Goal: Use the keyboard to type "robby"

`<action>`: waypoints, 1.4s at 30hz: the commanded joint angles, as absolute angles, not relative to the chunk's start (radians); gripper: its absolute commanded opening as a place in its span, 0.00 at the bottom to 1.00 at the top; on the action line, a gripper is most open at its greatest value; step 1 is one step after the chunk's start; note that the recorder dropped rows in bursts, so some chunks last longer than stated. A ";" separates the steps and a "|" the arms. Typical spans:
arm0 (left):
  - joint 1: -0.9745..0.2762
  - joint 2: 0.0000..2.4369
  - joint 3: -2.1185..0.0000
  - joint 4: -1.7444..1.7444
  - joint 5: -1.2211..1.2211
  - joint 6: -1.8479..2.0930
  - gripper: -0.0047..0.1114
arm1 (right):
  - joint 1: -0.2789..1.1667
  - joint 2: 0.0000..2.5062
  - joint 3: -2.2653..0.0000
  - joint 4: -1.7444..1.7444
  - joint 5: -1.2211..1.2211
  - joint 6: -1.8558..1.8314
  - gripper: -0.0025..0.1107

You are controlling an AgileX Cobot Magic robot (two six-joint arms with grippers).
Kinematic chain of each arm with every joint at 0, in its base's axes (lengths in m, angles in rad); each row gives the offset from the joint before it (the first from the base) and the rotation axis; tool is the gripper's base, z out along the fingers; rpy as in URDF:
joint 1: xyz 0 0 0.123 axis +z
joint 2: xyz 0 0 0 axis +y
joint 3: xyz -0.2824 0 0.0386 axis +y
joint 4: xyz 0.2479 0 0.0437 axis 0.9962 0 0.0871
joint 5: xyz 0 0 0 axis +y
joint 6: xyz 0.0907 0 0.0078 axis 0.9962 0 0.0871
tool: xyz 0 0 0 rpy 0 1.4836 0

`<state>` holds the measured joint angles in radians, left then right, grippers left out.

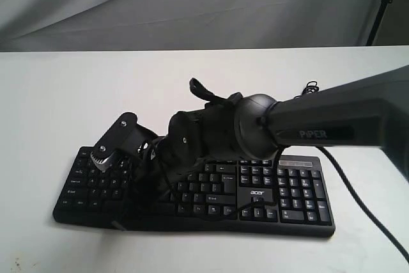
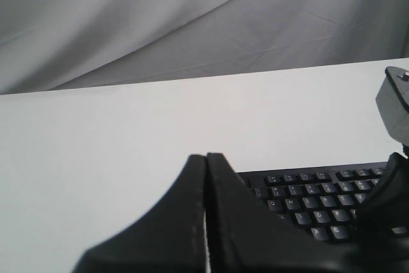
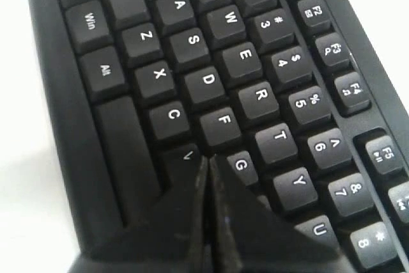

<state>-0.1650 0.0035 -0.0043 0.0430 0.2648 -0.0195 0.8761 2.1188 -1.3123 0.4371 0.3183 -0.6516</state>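
Note:
The black keyboard [image 1: 211, 191] with its white "acer" logo lies across the near part of the white table. My right arm reaches over it from the right. Its gripper [image 1: 149, 178] is down over the left half of the keys. In the right wrist view the right gripper [image 3: 208, 158] is shut, its tips together just above the keyboard [image 3: 204, 81] between the V and G keys. The key beneath the tips is hidden. The left gripper [image 2: 206, 156] is shut and empty, well above the table, with the keyboard [image 2: 319, 204] off to its right. It does not show in the exterior view.
A black cable [image 1: 361, 199] hangs from the right arm, past the keyboard's right end, toward the table's front right, and a small coil of cable [image 1: 310, 85] lies behind the arm. A thin wire [image 1: 223, 212] loops over the lower keys. Grey cloth [image 1: 192, 4] hangs behind the table [image 1: 64, 94].

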 commanded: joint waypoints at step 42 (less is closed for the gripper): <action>-0.171 0.000 0.000 0.048 0.259 -0.022 0.04 | 0.847 2.012 -1.316 0.419 0.319 -0.616 0.02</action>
